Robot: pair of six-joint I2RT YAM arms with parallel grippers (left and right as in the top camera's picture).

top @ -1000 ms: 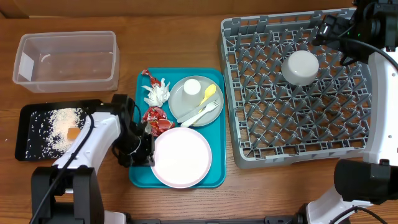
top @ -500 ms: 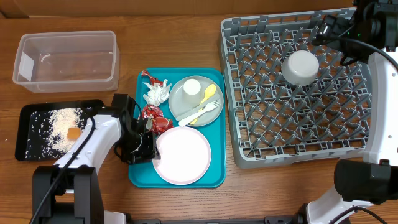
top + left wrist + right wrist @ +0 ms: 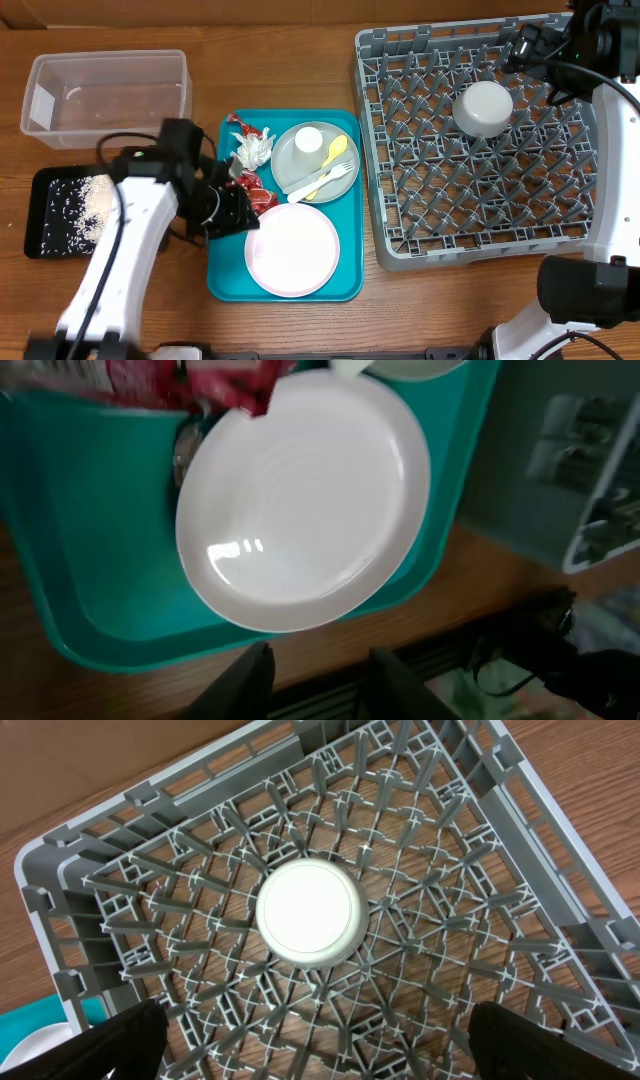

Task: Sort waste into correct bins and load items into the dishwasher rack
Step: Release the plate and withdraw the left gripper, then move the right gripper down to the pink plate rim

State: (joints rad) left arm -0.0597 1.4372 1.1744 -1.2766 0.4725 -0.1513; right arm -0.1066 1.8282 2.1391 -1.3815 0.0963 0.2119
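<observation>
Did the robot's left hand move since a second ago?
Yes. The left hand moved along the teal tray's left edge toward the red wrapper and clear tub.

The table [image 3: 280, 60] is brown wood with a visible grain and a low sheen. The rack [image 3: 367, 140] on the right is matt grey moulded plastic, and the bowl [image 3: 483, 108] on it is smooth and white. The tray [image 3: 100, 560] is smooth teal plastic with a soft shine. The white plate [image 3: 300, 500] is glossy, with faint rings and a bright glint. The grey plate [image 3: 290, 160] looks matt, the cup [image 3: 308, 140] smooth white. The spoon [image 3: 335, 150] is pale yellow plastic and the fork white plastic. The wrapper [image 3: 262, 197] is crinkled, shiny red; the napkin [image 3: 252, 150] is crumpled white paper. The far left tub [image 3: 110, 100] is clear plastic. The black tray [image 3: 40, 180] looks matt under loose white rice [image 3: 95, 195].
</observation>
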